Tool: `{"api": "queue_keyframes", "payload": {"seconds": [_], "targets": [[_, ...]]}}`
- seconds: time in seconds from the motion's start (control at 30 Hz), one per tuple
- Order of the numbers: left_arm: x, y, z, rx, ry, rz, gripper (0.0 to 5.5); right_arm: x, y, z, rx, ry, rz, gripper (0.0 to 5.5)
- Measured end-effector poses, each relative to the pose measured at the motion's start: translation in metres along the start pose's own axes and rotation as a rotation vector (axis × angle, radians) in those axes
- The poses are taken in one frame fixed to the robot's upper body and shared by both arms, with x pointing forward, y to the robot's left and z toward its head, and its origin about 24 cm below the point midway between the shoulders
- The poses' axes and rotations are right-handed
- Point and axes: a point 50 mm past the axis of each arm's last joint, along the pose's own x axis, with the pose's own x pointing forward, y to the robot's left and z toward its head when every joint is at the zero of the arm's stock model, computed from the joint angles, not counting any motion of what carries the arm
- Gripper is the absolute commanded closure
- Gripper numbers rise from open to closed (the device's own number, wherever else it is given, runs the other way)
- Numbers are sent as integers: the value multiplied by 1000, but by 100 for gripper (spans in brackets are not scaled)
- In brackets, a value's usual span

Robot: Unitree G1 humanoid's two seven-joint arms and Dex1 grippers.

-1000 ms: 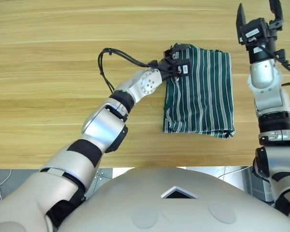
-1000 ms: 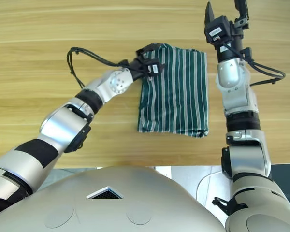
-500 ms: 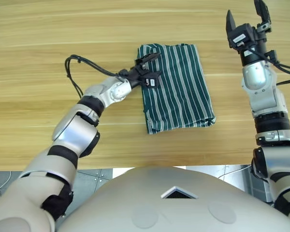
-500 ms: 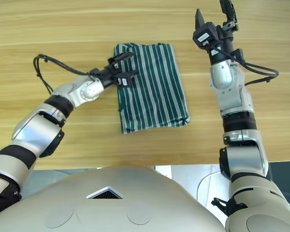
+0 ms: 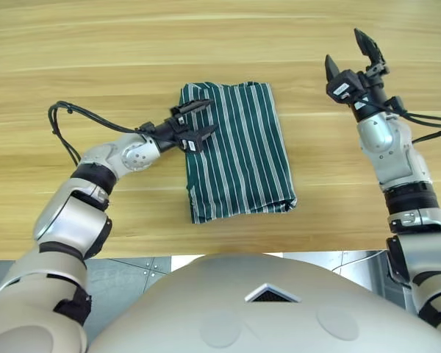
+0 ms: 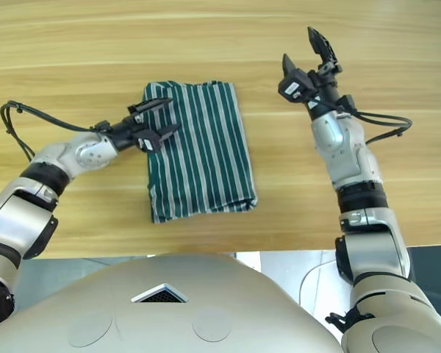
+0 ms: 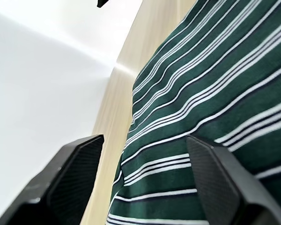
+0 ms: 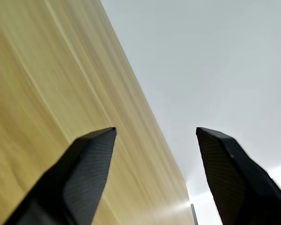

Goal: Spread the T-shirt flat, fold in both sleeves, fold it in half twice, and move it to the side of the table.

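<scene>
1. The folded green-striped T-shirt [image 5: 235,151] lies on the wooden surface [image 5: 95,44].
2. The left claw [image 5: 206,118], released and spread, sits at the shirt's left edge.
3. The right claw [image 5: 343,48], also released, hangs well apart on the right.

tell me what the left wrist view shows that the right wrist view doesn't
Left wrist view: the folded green striped T-shirt up close, its edge lying between the open fingers of the left gripper.
Right wrist view: the right gripper, fingers open with nothing between them, pointing across the tabletop.
Shared: the wooden table and a pale backdrop beyond its far edge.
</scene>
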Motion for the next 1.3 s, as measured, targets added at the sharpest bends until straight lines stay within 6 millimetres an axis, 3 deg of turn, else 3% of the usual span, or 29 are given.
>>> {"api": "queue_keyframes", "payload": {"seconds": [0.2,0.27,0.3,0.37,0.43,0.5,0.57,0.63,0.7,0.73,0.87,1.03,1.3], "targets": [[8,10,0,59,-12,92,221,1,1,5,3,-18,1,235],[7,32,9,64,-95,266,221,-5,4,15,-3,-93,38,235],[-1,54,15,69,-158,403,221,-15,8,17,-14,-131,82,235],[-24,81,24,79,-227,570,221,-35,7,9,-58,-138,153,235],[-46,83,37,65,-276,622,221,-55,4,2,-104,-141,226,235],[-74,65,54,15,-264,555,221,-86,14,5,-130,-187,401,235],[-110,39,50,-22,-85,411,221,-121,33,4,-123,-180,591,235],[-152,1,43,-95,168,172,221,-137,34,6,-120,-182,642,235],[-189,-42,52,-222,350,-98,221,-145,32,9,-139,-189,685,235],[-196,-46,63,-270,375,-140,221,-150,31,13,-157,-200,733,235],[-193,-47,81,-306,385,-235,221,-164,37,31,-140,-263,825,235],[-180,-53,99,-345,292,-323,221,-166,38,36,-143,-272,851,235],[-148,-49,94,-274,123,-388,221,-165,43,48,-143,-347,901,235]]}}
